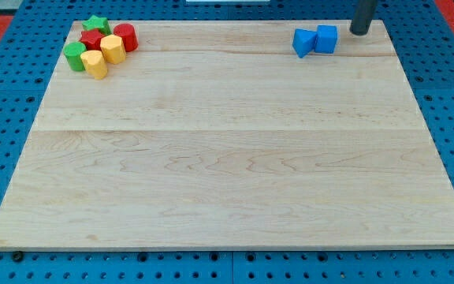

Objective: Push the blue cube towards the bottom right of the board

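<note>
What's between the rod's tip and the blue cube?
Nothing: in the camera view, only bare board separates my tip from the blue cube.

My rod comes down from the view's top edge, upright, and my tip (359, 31) rests just right of the blue cube (326, 39), slightly above it, not touching.

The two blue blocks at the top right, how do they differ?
The blue cube is square-faced, while the other blue block looks angular and wedge-like. The blue cube sits on the view's right, nearer my tip; the other blue block lies farther left. Both share the same blue and touch each other.
</note>
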{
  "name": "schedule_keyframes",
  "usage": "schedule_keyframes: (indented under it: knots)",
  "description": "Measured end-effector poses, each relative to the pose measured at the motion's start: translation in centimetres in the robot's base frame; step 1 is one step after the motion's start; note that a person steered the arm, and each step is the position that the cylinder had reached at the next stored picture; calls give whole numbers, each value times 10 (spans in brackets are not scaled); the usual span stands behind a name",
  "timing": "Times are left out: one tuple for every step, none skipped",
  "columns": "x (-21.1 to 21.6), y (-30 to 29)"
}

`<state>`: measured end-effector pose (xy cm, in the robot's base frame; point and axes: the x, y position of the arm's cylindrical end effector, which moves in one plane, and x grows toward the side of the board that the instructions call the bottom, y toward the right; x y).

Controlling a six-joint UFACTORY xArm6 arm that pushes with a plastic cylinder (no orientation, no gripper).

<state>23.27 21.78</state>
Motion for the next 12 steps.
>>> schedule_keyframes:
  knots:
    - [-26,-34]
    - [-29,-59]
    - [-15,-66]
    - [13,-87]
    - [55,-104]
    - [95,-110]
    - [137,-110]
    - [172,-121]
    - [201,-98]
    - [223,-70]
    - [241,-50]
    - [266,-43]
